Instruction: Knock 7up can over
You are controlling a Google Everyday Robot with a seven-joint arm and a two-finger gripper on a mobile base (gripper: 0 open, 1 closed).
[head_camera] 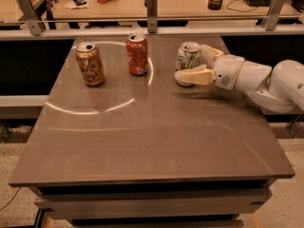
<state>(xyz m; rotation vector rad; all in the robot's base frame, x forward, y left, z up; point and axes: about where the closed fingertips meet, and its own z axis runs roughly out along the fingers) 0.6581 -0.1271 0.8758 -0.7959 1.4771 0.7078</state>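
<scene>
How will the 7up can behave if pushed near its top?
Standing tall and narrow, the 7up can likely tips easily. Being round, it would probably roll on the smooth table. The gripper straddles it, fingers open, so a sideways nudge may suffice.

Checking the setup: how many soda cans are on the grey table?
3: gold-brown can at left, red can centre, white-and-silver 7up can at right, the white gripper open around it.
</scene>
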